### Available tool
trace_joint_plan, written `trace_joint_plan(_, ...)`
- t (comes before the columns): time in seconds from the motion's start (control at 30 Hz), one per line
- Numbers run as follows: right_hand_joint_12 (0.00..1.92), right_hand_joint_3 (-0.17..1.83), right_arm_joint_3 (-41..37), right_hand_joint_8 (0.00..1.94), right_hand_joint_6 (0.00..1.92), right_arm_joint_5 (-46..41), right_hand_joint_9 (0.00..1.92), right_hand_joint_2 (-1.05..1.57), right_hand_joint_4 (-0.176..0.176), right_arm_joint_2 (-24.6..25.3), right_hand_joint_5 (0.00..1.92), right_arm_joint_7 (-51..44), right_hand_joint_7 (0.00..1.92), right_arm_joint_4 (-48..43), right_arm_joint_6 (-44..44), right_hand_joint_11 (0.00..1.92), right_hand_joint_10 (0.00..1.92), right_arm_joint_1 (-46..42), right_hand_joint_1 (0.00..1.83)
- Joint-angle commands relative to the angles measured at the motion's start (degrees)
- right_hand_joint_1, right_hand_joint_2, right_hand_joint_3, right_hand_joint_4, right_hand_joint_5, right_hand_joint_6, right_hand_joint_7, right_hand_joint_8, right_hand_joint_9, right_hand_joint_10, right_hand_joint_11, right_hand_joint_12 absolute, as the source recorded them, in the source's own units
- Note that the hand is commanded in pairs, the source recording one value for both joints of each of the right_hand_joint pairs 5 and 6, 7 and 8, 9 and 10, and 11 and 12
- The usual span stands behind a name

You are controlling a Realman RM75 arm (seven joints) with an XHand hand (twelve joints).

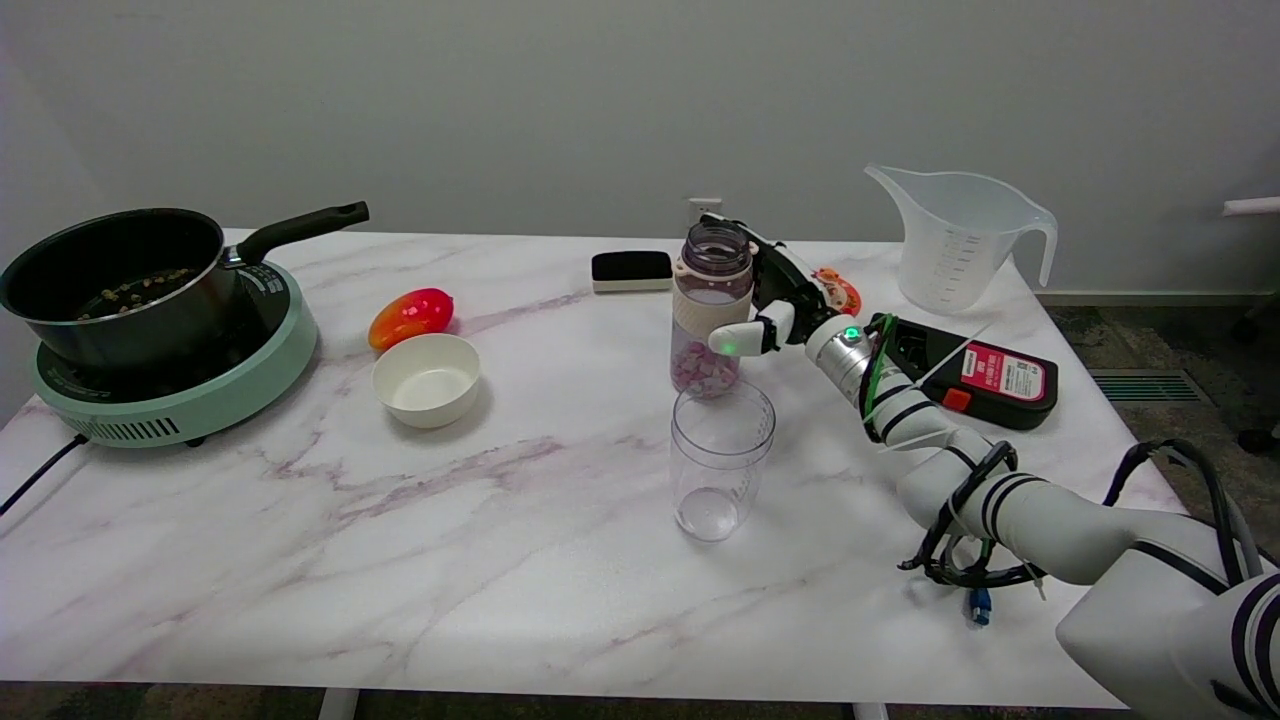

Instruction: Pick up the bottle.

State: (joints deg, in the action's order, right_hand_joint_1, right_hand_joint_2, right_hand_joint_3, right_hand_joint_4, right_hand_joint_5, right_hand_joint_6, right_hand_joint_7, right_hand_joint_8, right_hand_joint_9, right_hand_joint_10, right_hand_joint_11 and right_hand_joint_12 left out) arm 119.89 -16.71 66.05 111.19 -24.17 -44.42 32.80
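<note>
Bench (520,600) of white marble pattern with pinkish veins fills the view, seen from above its near side. At far left a mint-green hot plate (190,385) sits on it, carrying a black pan (110,285) with small brownish bits inside; the pan's handle points right, and a black cord (40,472) trails off the left edge. To the right lies a red-and-orange pepper (411,315), and just in front of it stands a small white bowl (427,379). Farther back, near the middle, a black-and-white eraser (631,270) lies close to the wall.

Right of centre stands the bottle (710,310), upright on the bench, clear with a pale band around its upper body, open at the top, with small pinkish pieces in the bottom. Directly in front of it stands a clear plastic cup (720,460), upright.

The right hand (775,300) is at the bottle's right side. Its fingers (738,339) are spread wide, one white fingertip touching or nearly touching the bottle's lower half, others curving behind it; they have not closed around it. The white arm (1010,500) reaches in from the lower right, wrapped with black cables.

Behind the hand an orange item (846,292) is partly hidden. A black device with a red label (985,380) lies right of the wrist, and a clear measuring jug (955,240) stands at the back right.
</note>
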Motion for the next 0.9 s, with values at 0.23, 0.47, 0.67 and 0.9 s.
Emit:
trace_joint_plan(0.23, 0.32, 0.78, -0.1, 0.72, 0.32, 1.5, 0.75, -0.17, 0.0, -0.1, 0.32, -0.6, 0.72, 0.1, 1.1, 0.32, 0.75, 0.3, 1.53)
trace_joint_plan(0.47, 0.54, 0.71, -0.1, 0.77, 0.36, 1.5, 0.87, -0.11, 0.0, -0.1, 0.36, -0.6, 0.77, -0.2, 1.5, 0.54, 0.87, 0.3, 1.55)
trace_joint_plan(0.67, 0.57, 0.75, -0.7, 0.8, 0.4, 1.5, 0.85, -0.12, 0.0, -0.2, 0.4, -2.3, 0.8, -0.3, 1.5, 0.57, 0.85, 0.2, 1.55)
trace_joint_plan(0.9, 0.56, 0.75, -1.3, 0.82, 0.32, 1.6, 0.81, -0.13, 0.0, -0.3, 0.32, -3.0, 0.82, -0.3, 1.5, 0.56, 0.81, 0.1, 1.55)
